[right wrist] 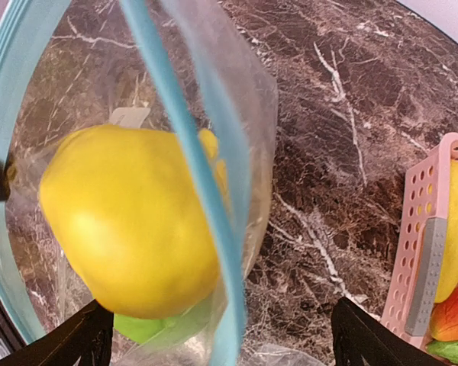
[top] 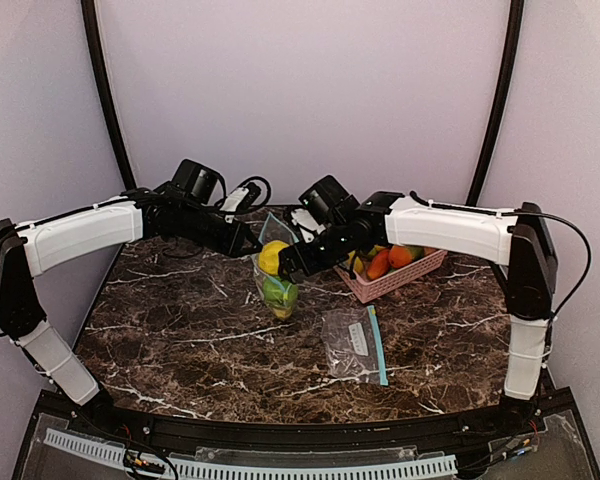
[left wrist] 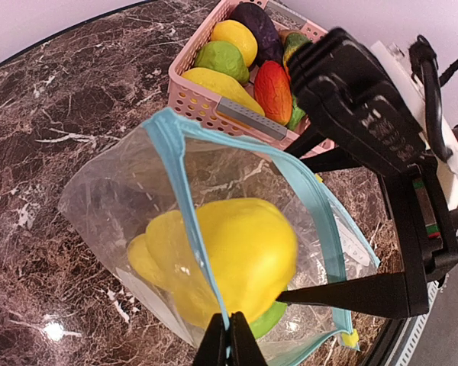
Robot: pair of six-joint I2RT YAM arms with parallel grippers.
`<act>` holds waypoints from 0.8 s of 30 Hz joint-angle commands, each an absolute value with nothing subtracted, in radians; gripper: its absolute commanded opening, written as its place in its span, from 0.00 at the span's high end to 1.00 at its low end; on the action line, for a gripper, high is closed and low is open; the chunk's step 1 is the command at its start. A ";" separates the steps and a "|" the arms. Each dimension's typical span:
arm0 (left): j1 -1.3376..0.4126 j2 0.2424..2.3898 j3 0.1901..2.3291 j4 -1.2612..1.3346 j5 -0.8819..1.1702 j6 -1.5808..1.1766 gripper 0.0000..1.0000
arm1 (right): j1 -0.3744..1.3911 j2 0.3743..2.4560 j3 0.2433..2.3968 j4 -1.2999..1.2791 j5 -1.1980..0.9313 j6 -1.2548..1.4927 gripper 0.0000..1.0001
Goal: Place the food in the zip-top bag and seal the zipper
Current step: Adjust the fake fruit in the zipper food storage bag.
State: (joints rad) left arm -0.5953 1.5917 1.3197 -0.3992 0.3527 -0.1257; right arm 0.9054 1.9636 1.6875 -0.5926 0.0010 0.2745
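Left gripper (left wrist: pixel 229 324), clamped on the zip-top bag (left wrist: pixel 107 198) rim, should hold steady while the spread-open right gripper (right wrist: pixel 217 305) clears the yellow fruit (right wrist: pixel 130 221).

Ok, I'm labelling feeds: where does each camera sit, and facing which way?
Top external: above and behind the bases, facing down at the table; left arm and right arm show.
Left wrist: looks down into the zip-top bag; left gripper pinches its rim.
Right wrist: close over the bag's mouth; right gripper spread wide.
Both wrist views share the yellow fruit and pink basket.
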 commanded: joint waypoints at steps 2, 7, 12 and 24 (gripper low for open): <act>-0.591 1.599 1.334 -0.416 0.382 -0.117 0.99 | 0.909 2.010 1.784 -0.568 0.091 0.297 0.04; -0.591 1.602 1.335 -0.419 0.377 -0.115 0.99 | 0.904 2.060 1.852 -0.564 0.073 0.304 0.04; -0.591 1.596 1.336 -0.426 0.354 -0.109 0.99 | 0.903 2.027 1.842 -0.574 0.071 0.304 0.04; -0.588 1.577 1.334 -0.429 0.290 -0.101 0.99 | 0.899 1.694 1.634 -0.564 0.061 0.325 0.04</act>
State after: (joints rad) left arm -0.5949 1.5978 1.3197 -0.4015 0.3130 -0.1154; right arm 0.9043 1.8191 1.6897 -0.5774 0.0303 0.2951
